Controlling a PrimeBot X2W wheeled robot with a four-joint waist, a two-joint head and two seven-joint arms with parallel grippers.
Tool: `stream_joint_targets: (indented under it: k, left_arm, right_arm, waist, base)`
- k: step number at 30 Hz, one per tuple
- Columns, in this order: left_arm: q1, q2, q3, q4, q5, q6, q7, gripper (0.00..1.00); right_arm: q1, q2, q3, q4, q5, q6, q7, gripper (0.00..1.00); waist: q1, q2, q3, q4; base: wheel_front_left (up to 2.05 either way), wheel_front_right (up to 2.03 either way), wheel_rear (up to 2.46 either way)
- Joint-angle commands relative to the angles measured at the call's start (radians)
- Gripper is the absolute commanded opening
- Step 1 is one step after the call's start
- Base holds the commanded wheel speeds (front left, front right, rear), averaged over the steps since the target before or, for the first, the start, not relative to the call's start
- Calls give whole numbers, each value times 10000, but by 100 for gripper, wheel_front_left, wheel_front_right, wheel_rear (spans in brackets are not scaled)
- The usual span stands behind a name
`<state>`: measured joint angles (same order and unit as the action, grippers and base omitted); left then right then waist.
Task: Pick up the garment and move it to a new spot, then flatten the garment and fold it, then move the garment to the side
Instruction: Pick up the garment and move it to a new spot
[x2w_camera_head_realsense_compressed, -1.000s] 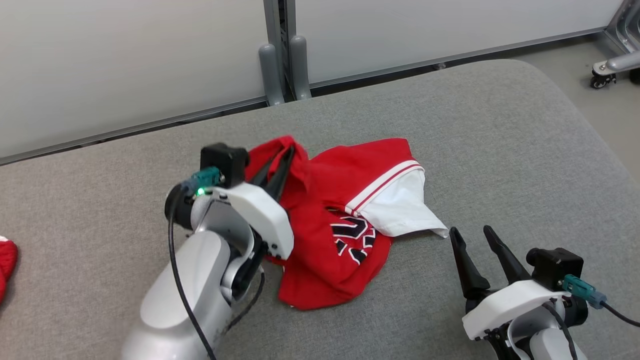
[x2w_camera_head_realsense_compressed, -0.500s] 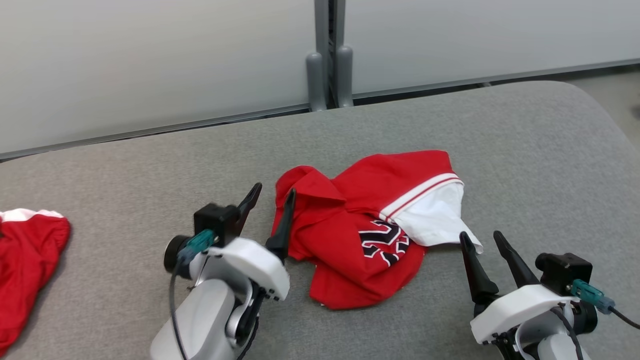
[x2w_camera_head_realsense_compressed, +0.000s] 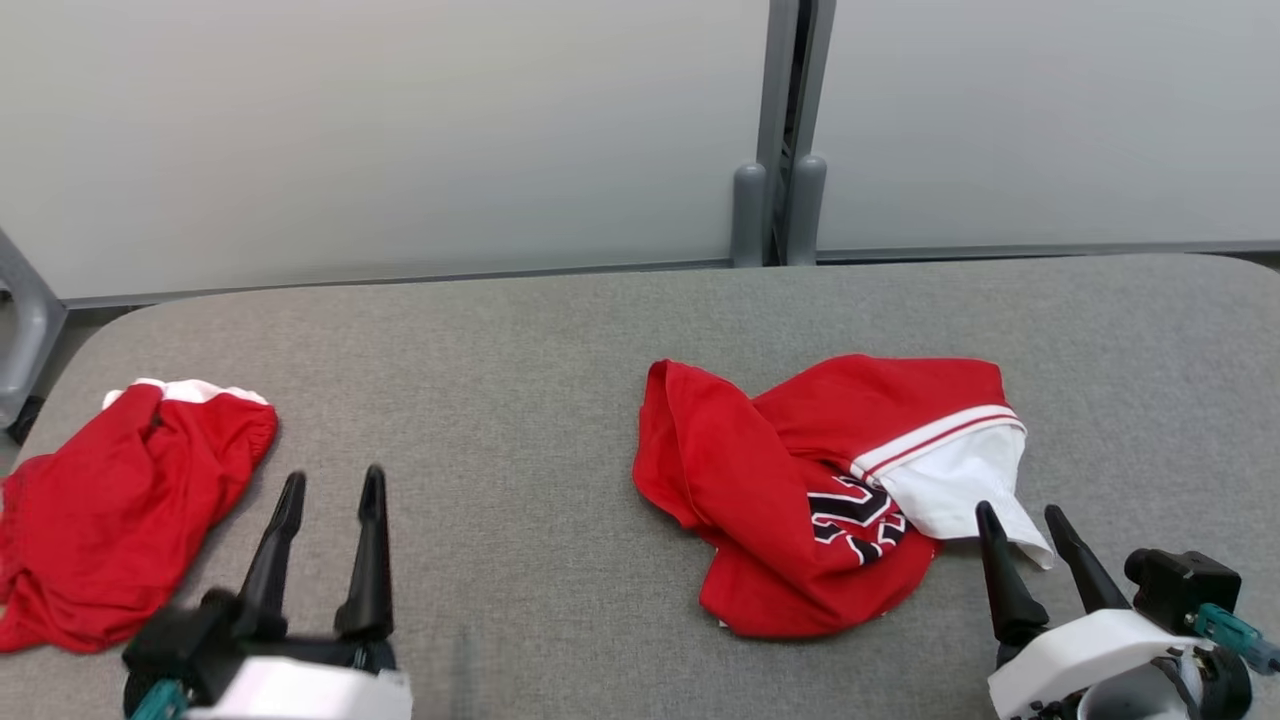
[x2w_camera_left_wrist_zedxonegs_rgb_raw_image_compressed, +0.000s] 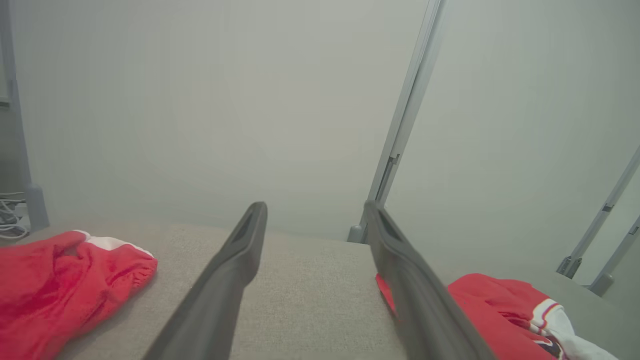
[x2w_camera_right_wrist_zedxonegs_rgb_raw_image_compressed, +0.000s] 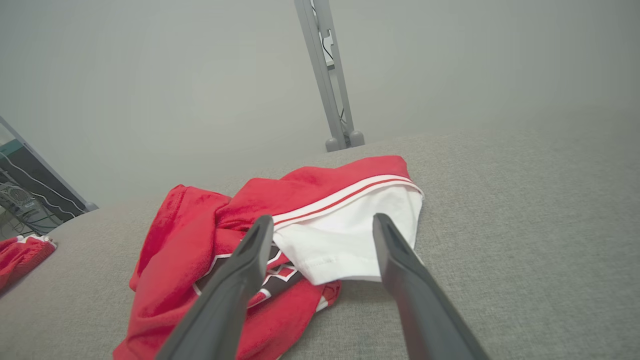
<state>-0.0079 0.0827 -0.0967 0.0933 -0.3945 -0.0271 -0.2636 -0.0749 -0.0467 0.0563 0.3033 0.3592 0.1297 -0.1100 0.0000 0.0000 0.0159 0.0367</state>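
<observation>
The garment is a red jersey with a white sleeve and black-and-white lettering, lying crumpled on the grey padded table, right of centre. My left gripper is open and empty near the front edge, well to the garment's left. My right gripper is open too, its tips just in front of the white sleeve. In the left wrist view the left gripper points at the wall, with the garment to its lower right. In the right wrist view the right gripper frames the white sleeve without touching it.
Another red garment with a white band lies bunched at the table's left end, also in the left wrist view. A pale panel wall with a grey post runs behind the table. A grey frame leg stands by the rounded left corner.
My left gripper has opened, let go of the garment's left edge and drawn back to the lower left. The head camera has turned left, bringing the second red garment into view.
</observation>
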Motion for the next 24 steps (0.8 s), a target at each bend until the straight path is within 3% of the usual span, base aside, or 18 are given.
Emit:
stream_joint_targets:
  k: [1,10,17,24]
  left_arm:
    - [526,-61,374,-202,375,-191,-14,100]
    - [1661,-93,1062,136,1636,-520,-12,100]
    - [1989,-35,1191,1263,1733,-745,-13,100]
    - [2041,-60,1130,1542,1829,-665,-15,100]
  right_arm:
    - [226,-74,-161,-59,-208,19,29,100]
    - [755,-69,-546,-196,-911,19,135,100]
    - [1156,-72,-610,-204,-1381,19,326,100]
    - [1105,-69,-617,-155,-1201,19,291,100]
  waist:
    - [0,0,-187,155]
    - [0,0,-408,190]
    - [0,0,-548,38]
    - [0,0,-538,-165]
  base:
    - [0,0,0]
    - [0,0,0]
    - [0,0,0]
    - [0,0,0]
